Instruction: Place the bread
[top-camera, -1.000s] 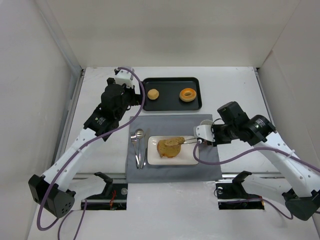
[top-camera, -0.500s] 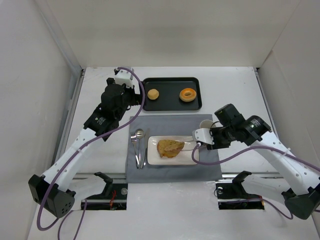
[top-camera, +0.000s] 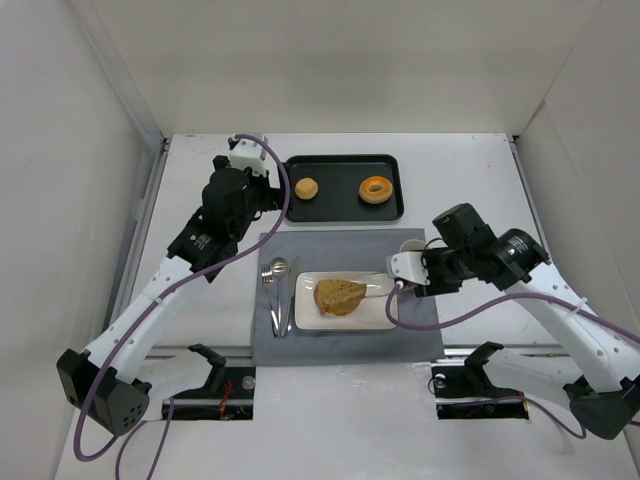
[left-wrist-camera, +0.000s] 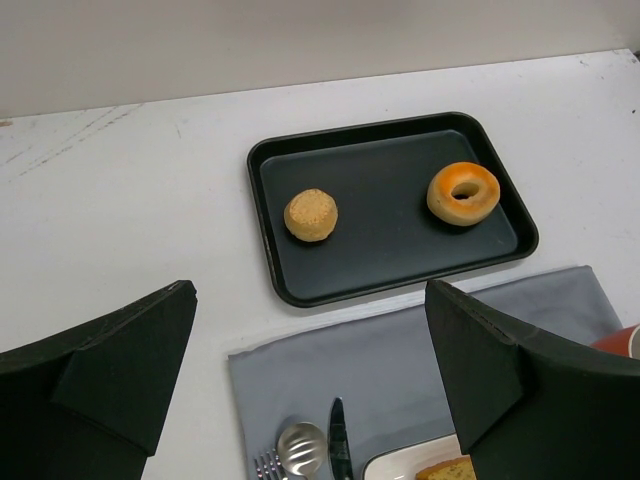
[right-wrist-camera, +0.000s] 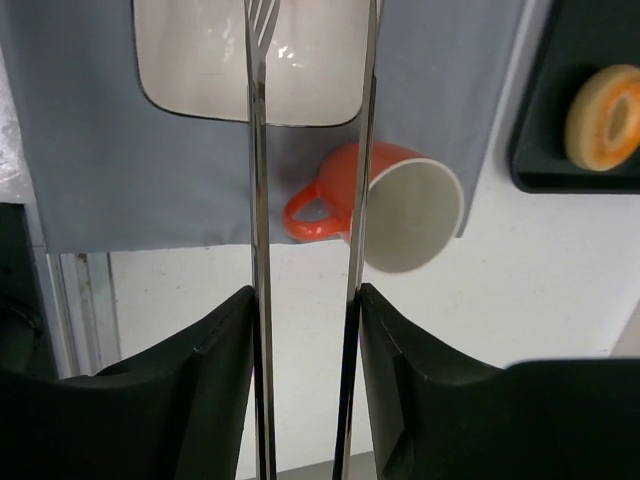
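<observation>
Bread (top-camera: 340, 295): lies on white plate (top-camera: 375, 315), centre of grey mat (top-camera: 420, 335). Cutlery (top-camera: 278, 290) just L of plate. Tongs (right-wrist-camera: 258, 200): blades spread, nothing between them, tips over plate's R end. R gripper (right-wrist-camera: 305, 300) clamps tongs' handle end. Orange mug (right-wrist-camera: 400, 215) at mat's far R edge. L gripper (left-wrist-camera: 310, 290): fingers wide apart, holding nothing, near black tray (top-camera: 340, 205) w/ bun (top-camera: 306, 187) and donut (top-camera: 376, 189).

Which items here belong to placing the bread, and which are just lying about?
Job: bread, plate under it, tongs, right pincer holding them.
Lying about: bun, donut, tray, mug, cutlery, mat.
</observation>
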